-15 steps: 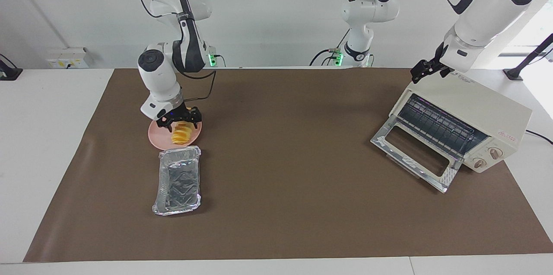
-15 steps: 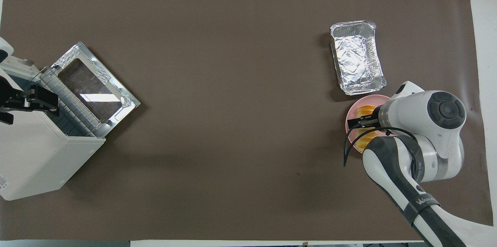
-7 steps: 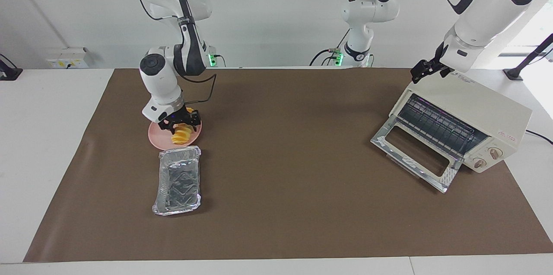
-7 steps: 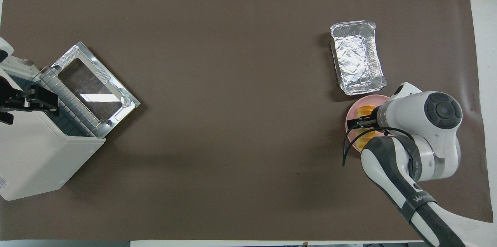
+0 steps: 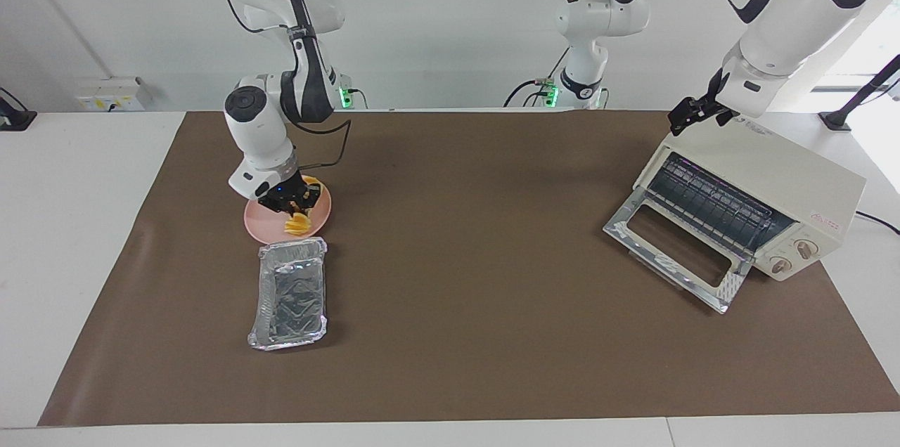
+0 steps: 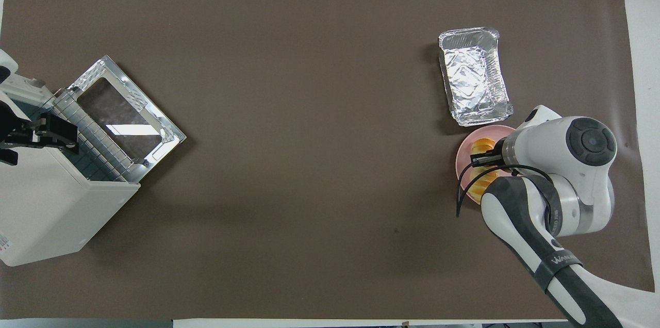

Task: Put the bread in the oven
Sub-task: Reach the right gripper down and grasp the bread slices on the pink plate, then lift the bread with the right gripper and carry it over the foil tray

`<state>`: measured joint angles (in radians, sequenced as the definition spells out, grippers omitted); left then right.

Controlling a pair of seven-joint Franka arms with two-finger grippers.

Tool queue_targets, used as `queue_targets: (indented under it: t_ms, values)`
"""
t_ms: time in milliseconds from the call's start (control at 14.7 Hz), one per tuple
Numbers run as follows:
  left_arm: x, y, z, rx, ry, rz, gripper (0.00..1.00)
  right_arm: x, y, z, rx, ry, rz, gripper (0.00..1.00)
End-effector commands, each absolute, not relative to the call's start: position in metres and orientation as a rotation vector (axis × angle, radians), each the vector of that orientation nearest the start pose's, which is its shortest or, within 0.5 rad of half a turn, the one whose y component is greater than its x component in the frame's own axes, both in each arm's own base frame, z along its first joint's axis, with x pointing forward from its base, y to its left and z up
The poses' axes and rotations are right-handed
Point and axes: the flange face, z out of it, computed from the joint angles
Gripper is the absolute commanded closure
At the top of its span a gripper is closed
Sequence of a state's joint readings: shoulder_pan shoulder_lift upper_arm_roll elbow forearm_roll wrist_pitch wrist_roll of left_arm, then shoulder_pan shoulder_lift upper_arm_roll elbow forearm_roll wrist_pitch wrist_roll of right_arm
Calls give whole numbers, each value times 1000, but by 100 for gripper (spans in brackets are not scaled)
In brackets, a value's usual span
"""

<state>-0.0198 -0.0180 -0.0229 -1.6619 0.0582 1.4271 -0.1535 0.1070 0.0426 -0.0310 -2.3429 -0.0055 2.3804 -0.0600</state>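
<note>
We saw right gripper (image 5: 292, 206) down on bread (image 5: 298, 223), fingers clamped on loaf, which lay on pink plate (image 5: 257, 222) beside foil tray (image 5: 290, 292), toward right arm's end. Oven (image 5: 759, 201) sat at left arm's end, door dropped. Left gripper (image 5: 692, 113) hovered over oven top, fingers apart, waiting.

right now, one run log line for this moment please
right gripper: closed on bread on pink plate | left gripper: open, waiting over oven | oven door down
</note>
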Motion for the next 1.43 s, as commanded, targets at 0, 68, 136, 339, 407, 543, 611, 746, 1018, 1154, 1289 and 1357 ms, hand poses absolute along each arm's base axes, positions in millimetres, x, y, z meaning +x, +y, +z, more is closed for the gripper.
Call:
queue_targets:
  t_ms: [0, 68, 136, 339, 407, 543, 611, 746, 1018, 1154, 1289, 1357]
  values:
    - [523, -14, 588, -3056, -179, 320, 0, 526, 38, 350, -3135, -212, 65, 100]
    - [523, -14, 588, -3056, -179, 320, 0, 534, 39, 366, -3135, -228, 89, 100]
    - [523, -14, 588, -3056, -179, 320, 0, 542, 37, 384, -3134, -232, 104, 100]
    - [523, -14, 589, -3057, -179, 318, 0, 579, 29, 429, -3129, -275, 121, 100]
    - [523, -14, 588, -3056, -177, 320, 0, 593, 28, 440, -3126, -328, 85, 100]
    - [523, -14, 588, -3056, -179, 320, 0, 613, 21, 460, -3120, -423, -6, 100]
    - [523, -14, 588, -3056, -179, 320, 0, 627, 19, 462, -3115, -472, -35, 100]
    - [523, -14, 588, -3056, -179, 320, 0, 649, 23, 464, -3117, -530, -71, 100]
    - [523, -14, 588, -3056, -177, 320, 0, 697, 34, 421, -3120, -556, -39, 100]
    - [523, -14, 588, -3056, -179, 320, 0, 716, 46, 397, -3118, -584, -41, 100]
    - [523, -14, 588, -3056, -179, 320, 0, 723, 55, 377, -3119, -605, -45, 100]
    - [523, -14, 588, -3056, -179, 320, 0, 728, 54, 368, -3134, -622, -81, 100]
